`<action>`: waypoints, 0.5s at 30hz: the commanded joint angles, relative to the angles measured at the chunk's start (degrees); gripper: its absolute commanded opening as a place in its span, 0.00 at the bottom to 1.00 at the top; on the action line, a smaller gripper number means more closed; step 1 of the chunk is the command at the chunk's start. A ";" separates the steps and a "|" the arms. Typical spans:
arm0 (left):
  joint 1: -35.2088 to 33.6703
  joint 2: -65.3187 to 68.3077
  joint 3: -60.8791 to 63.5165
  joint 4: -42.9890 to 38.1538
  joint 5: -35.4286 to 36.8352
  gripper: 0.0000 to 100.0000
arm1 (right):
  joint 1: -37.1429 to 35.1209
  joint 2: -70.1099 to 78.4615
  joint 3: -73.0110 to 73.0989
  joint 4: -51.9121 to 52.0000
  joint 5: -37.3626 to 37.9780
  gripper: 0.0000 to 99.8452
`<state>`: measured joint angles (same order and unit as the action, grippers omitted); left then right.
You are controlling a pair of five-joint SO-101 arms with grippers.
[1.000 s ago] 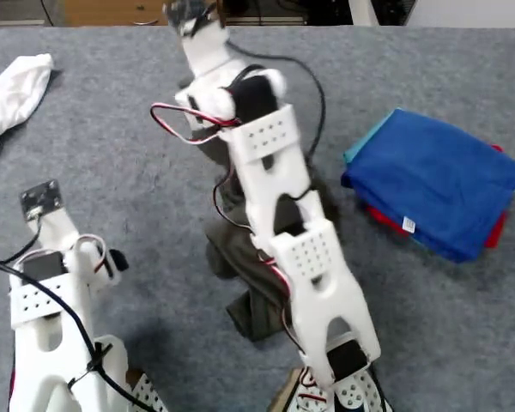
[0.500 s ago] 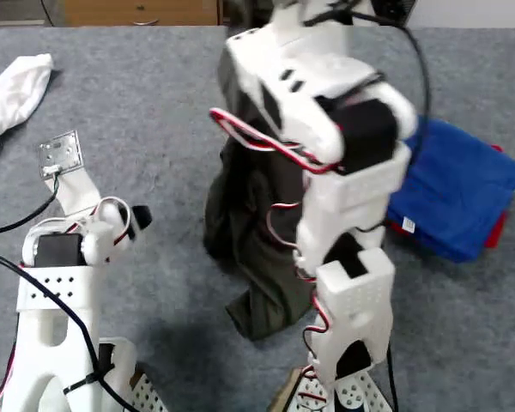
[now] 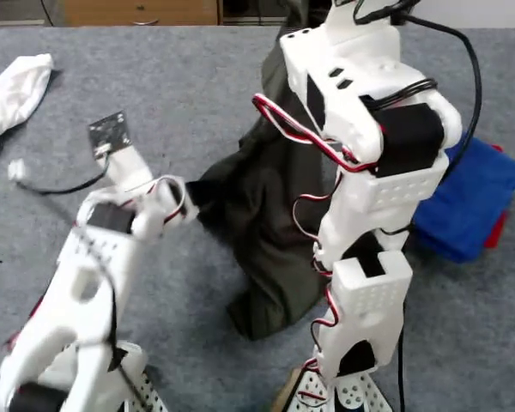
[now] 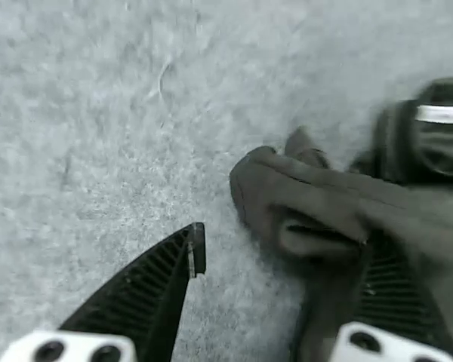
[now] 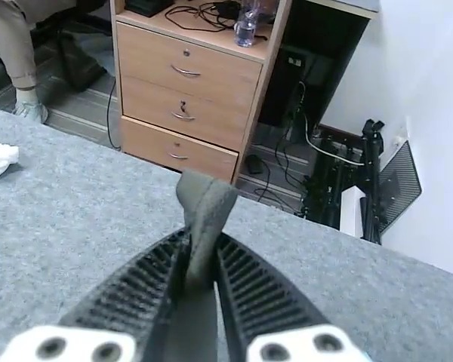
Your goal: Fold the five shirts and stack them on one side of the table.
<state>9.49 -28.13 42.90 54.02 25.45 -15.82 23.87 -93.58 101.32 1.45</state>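
A dark olive shirt (image 3: 266,223) hangs from my right gripper (image 5: 200,240), which is shut on a bunched fold of it high over the table's far side; its lower part trails on the grey felt. My left gripper (image 3: 189,196) is at the shirt's near left edge. In the left wrist view the left gripper (image 4: 283,249) is open: one finger (image 4: 162,275) is in the air above bare felt, and the shirt's hem (image 4: 309,204) lies over the other. A crumpled white shirt (image 3: 17,86) lies at the far left. Folded shirts, blue on top (image 3: 476,193), are stacked at the right.
Red and teal edges (image 3: 496,230) show under the blue shirt in the stack. The right arm's white links (image 3: 369,172) stand tall between the olive shirt and the stack. Beyond the table is a wooden drawer unit (image 5: 189,83). Grey felt (image 3: 137,94) lies open between the white shirt and the olive one.
My right arm has risen and swung to the right, lifting the olive shirt off the table. My left arm has moved right and forward to the shirt's edge.
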 commanded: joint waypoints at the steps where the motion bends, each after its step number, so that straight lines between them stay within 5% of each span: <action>1: 0.18 16.92 -10.11 -0.97 1.76 0.33 | 1.36 -2.95 1.89 0.88 0.79 0.00; 7: 0.88 35.91 -24.70 1.76 1.58 0.30 | 1.45 -2.95 7.52 0.79 0.79 0.00; 15: 1.76 40.92 -34.81 4.75 1.41 0.02 | 3.38 0.13 9.10 0.70 2.55 0.00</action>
<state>10.99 12.84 12.57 58.15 26.77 -14.59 23.87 -84.70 101.32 2.15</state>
